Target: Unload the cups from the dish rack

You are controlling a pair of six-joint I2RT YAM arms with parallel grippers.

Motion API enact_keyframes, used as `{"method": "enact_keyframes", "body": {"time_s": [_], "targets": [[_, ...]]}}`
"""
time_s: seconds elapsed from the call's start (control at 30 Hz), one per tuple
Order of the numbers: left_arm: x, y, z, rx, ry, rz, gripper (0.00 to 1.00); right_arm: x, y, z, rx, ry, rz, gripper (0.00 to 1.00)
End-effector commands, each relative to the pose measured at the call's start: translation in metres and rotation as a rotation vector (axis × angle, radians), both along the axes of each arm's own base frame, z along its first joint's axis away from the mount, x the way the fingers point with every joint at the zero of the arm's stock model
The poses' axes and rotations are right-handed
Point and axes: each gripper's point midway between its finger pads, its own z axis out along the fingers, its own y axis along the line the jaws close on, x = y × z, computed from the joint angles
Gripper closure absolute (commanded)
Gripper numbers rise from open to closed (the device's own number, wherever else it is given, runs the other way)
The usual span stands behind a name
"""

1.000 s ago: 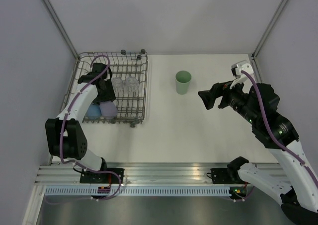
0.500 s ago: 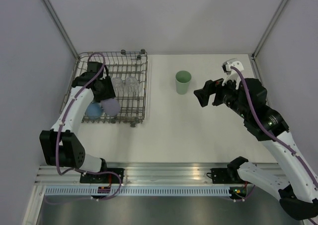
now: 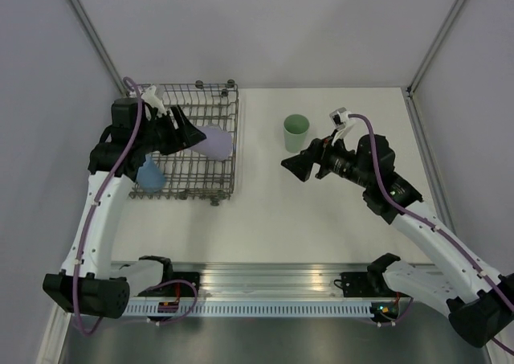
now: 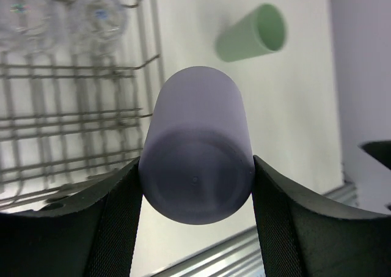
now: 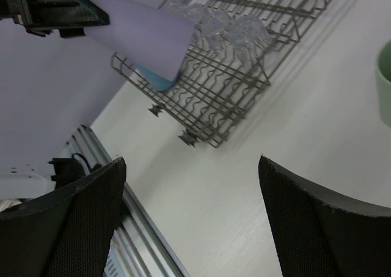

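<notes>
My left gripper is shut on the lavender cup and holds it tilted above the grey wire dish rack; the cup is in the middle of the left wrist view. The blue cup sits at the rack's front left. Clear cups stand in the rack, partly hidden in the top view. The pale green cup stands upright on the table right of the rack. My right gripper is open and empty, just below the green cup, facing the rack.
The aluminium rail runs along the table's near edge. Grey walls close in the left, right and back sides.
My left gripper has lifted the lavender cup up out of the rack and swung it right. My right arm has moved left toward the middle of the table.
</notes>
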Motion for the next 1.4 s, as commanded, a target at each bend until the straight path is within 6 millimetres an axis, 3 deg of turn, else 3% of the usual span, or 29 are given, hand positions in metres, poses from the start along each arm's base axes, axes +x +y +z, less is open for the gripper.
{"method": "enact_keyframes", "body": {"time_s": [0.0,0.17,0.33,0.37,0.6,1.0,1.1,1.2,1.23,1.27,1.3,1.37], "targets": [[-0.013,-0.05,0.049,-0.262,-0.107,-0.191,0.98,-0.011,0.023,0.042,0.209,-0.065,0.123,0.07],[-0.033,-0.078,0.071,-0.454,-0.141,-0.333,0.98,-0.018,0.035,0.058,0.363,-0.051,0.19,0.1],[-0.056,-0.104,0.078,-0.626,-0.101,-0.466,0.98,-0.028,0.041,0.073,0.487,-0.047,0.265,0.11],[-0.057,-0.108,0.086,-0.645,-0.141,-0.499,0.98,-0.031,0.043,0.074,0.492,-0.044,0.291,0.12],[-0.069,-0.123,0.082,-0.742,-0.1,-0.556,0.98,-0.028,0.048,0.067,0.508,0.002,0.313,0.23],[-0.066,-0.135,0.076,-0.804,-0.072,-0.586,0.98,-0.043,0.053,0.078,0.539,-0.005,0.423,0.8],[-0.066,-0.136,0.078,-0.797,-0.084,-0.593,0.98,-0.043,0.053,0.078,0.526,-0.006,0.422,1.0],[-0.062,-0.134,0.074,-0.755,-0.096,-0.563,0.76,-0.041,0.052,0.082,0.491,-0.042,0.402,0.99],[-0.061,-0.133,0.071,-0.744,-0.094,-0.545,0.45,-0.039,0.052,0.077,0.473,-0.023,0.389,1.0],[-0.056,-0.13,0.065,-0.726,-0.079,-0.493,0.29,-0.037,0.05,0.082,0.454,-0.063,0.374,1.0],[-0.054,-0.127,0.065,-0.694,-0.104,-0.485,0.06,-0.033,0.05,0.073,0.42,-0.028,0.35,1.0],[-0.051,-0.122,0.059,-0.634,-0.095,-0.437,0.0,-0.022,0.045,0.078,0.355,-0.093,0.29,1.0]]}}
